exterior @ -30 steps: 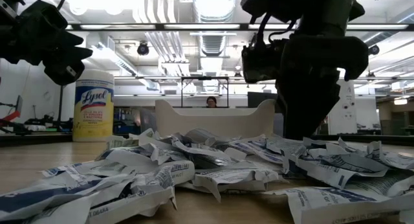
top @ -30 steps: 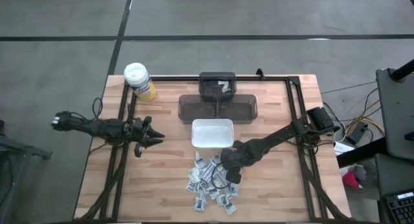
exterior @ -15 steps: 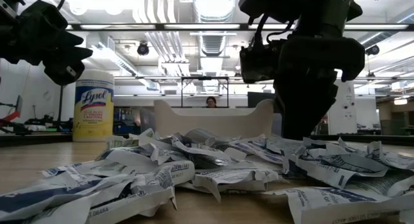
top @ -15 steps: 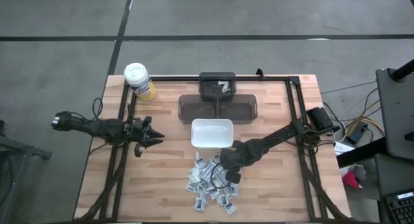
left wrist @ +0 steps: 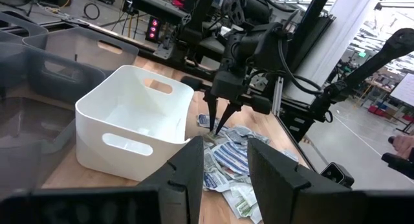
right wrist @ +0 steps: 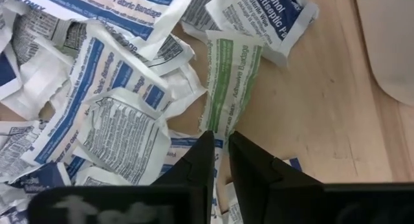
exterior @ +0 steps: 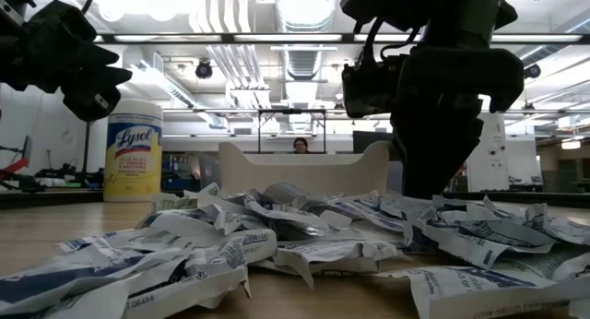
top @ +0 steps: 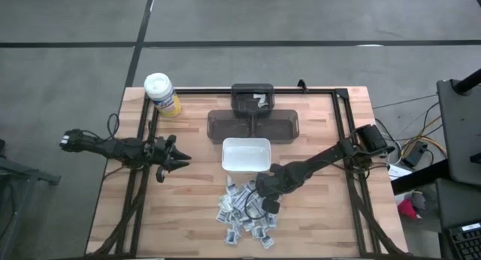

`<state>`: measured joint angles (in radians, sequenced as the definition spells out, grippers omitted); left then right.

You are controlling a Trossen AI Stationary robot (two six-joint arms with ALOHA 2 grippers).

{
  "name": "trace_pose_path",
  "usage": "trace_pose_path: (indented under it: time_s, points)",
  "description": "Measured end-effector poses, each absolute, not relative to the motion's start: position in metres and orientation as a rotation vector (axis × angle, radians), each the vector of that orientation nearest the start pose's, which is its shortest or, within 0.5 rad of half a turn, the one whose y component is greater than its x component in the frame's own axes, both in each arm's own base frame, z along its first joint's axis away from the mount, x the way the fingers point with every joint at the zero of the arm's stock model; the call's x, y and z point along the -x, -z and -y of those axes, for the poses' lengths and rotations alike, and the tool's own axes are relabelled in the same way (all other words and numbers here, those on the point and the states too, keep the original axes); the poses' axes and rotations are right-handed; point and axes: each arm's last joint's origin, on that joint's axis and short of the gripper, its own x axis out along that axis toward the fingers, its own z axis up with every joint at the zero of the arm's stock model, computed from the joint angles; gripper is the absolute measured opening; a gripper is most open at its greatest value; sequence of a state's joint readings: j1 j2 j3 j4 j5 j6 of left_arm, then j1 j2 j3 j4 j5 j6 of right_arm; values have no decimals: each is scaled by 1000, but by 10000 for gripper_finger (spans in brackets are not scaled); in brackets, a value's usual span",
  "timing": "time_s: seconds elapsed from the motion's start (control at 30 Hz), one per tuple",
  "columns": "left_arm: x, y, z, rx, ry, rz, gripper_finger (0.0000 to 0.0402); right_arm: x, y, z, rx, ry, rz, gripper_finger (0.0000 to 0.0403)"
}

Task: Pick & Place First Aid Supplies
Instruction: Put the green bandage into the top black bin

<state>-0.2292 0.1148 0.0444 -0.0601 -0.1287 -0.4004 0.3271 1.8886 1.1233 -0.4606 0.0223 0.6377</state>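
right gripper [right wrist: 220, 143]: pinching green packet [right wrist: 231, 88] | pile [top: 246, 211]: 6 o'clock of white dish [top: 246, 155] | left gripper [top: 179, 161]: waits, part open

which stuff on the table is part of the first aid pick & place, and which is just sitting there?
In the job:
- pile of first aid packets
- green-print bandage packet, pinched at its end by the right gripper
- white dish, apparently the drop spot

Lying about:
- yellow Lysol canister
- dark trays
- left gripper, waiting apart from the pile
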Motion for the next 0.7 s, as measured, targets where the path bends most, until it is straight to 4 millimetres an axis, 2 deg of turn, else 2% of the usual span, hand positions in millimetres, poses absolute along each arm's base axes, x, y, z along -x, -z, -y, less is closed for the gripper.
trace_pose_path:
  time_s: [0.47, 0.7]
  points:
    - [-100, -164, 20, 376, 73, -147, 115, -334, -138, -113, -343, 129, -1236, 13]
    - [-100, -164, 20, 377, 73, -146, 115, -333, -148, -112, -347, 123, -1213, 8]
